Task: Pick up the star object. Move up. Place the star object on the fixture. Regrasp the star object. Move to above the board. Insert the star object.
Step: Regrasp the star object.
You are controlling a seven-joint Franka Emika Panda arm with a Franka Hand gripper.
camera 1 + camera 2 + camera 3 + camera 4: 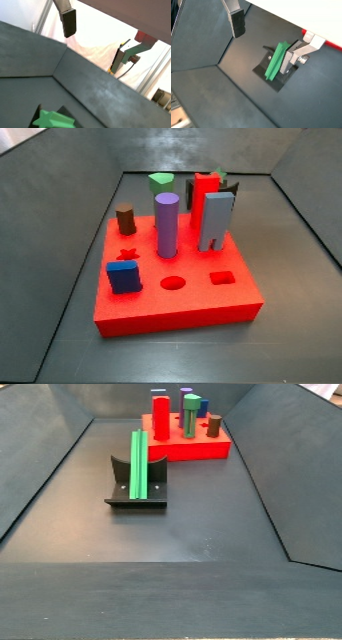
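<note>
Star object [138, 464] leans on the fixture [136, 496], stiff, ridged, prob light plastic. Gripper [268, 42] above it, jaws apart, empty. I'd grab mid-shaft across ridges.

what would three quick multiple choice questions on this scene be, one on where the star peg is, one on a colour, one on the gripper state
1. Where is the star object?
A. Leaning upright on the fixture
B. Inserted in the board
C. Held between the fingers

2. What colour is the board?
A. Blue
B. Red
C. Yellow

3. How is the gripper?
A. Shut on the star object
B. Shut on nothing
C. Open, holding nothing

Answers:
1. A, a side view shows the green peg standing against the dark bracket, apart from the board.
2. B, both side views show a bright red slab.
3. C, in both wrist views the fingers stand wide apart with nothing between them, above the floor near the fixture.
</note>
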